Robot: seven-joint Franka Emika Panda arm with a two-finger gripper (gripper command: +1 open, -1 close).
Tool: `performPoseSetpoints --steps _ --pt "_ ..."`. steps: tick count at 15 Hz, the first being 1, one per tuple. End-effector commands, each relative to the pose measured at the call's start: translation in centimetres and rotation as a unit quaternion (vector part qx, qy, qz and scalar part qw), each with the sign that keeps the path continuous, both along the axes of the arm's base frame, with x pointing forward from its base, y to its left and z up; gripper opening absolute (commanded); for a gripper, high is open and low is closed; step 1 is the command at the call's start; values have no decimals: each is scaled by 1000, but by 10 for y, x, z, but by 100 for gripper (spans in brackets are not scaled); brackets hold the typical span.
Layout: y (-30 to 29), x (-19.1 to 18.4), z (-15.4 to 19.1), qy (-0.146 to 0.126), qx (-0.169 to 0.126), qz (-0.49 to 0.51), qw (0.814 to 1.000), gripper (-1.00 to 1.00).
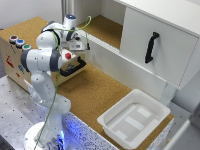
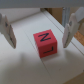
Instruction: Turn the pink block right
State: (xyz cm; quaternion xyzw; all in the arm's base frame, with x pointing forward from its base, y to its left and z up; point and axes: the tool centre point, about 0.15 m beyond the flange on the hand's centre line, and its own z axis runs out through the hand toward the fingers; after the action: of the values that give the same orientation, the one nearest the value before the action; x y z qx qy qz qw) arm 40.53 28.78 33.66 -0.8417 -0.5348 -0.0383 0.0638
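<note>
**Hand wide above the pink block, room on both sides**

Nearest in the exterior view is the arm's base (image 1: pixel 40 137) on a pale speckled slab, with the white bin (image 1: pixel 134 119) at about 4 o'clock from the picture's centre. The bin sits at the counter (image 1: pixel 97 92) corner, its far rim close to the edge. Between base and bin the cork counter lies bare.

Further back the arm bends over the counter, and the hand (image 1: pixel 79 46) hangs at about 10 o'clock from centre, beside a low black handle (image 1: pixel 73 67) on the wooden box (image 1: pixel 12 55) at the exterior view's left. Three coloured buttons (image 1: pixel 19 42) sit on that box. Beyond the hand runs a white ledge, then a raised cork shelf. Farthest, at 2 o'clock, a white cabinet door carries a black grip (image 1: pixel 151 47).

The exterior view shows the block, small and red, just beside the hand. The wrist view shows it up close: the block (image 2: pixel 46 44) rests on a pale surface, red-pink, with a dark "N"-like mark on top and another mark on the facing side. The two fingers (image 2: pixel 7 31) stand wide apart, one on each side, neither touching it, with a clear gap on both. The block looks slightly skewed to the line between them. A pale edge runs just behind it.
</note>
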Motion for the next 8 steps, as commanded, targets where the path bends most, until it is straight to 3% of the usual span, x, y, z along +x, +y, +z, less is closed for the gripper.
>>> performPoseSetpoints --steps 1,3,4,8 --pt "1 24 -10 31 -24 43 998 100" --pt "-1 24 -16 32 -25 54 998 100" --pt "-1 25 -17 27 -24 58 998 -100" --pt "8 29 -22 6 -31 71 997 -100"
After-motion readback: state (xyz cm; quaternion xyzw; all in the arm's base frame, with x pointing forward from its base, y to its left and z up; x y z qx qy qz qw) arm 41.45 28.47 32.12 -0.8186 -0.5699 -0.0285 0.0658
